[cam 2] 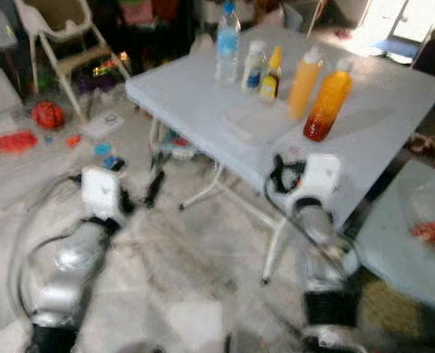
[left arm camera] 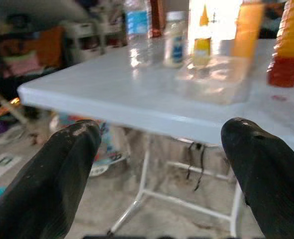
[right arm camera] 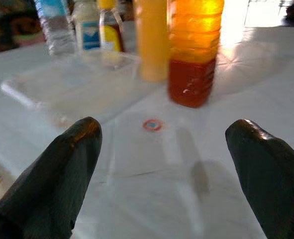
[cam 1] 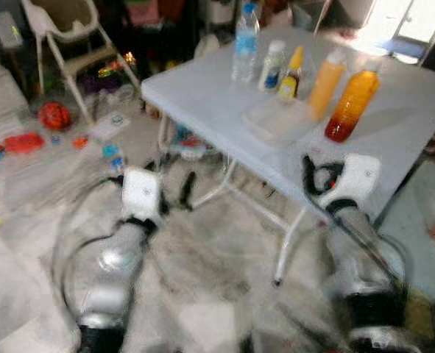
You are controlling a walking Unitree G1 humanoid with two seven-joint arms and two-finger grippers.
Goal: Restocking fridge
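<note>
Bottles stand in a row on the white folding table (cam 1: 202, 99): water bottle (cam 1: 245, 44), small white bottle (cam 1: 272, 66), yellow-capped sauce bottle (cam 1: 291, 73), orange juice bottle (cam 1: 326, 84), orange-red drink bottle (cam 1: 350, 107). A clear flat container (cam 1: 276, 118) lies just before them. Right gripper (right arm camera: 161, 164) hovers over the table edge, fingers spread, holding nothing. Left gripper (left arm camera: 156, 164) is beside the table edge, fingers apart, empty.

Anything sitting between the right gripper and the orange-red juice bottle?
Only bare table with a small red ring mark, per the right wrist view. The right gripper is open, facing the orange-red juice bottle.
</note>
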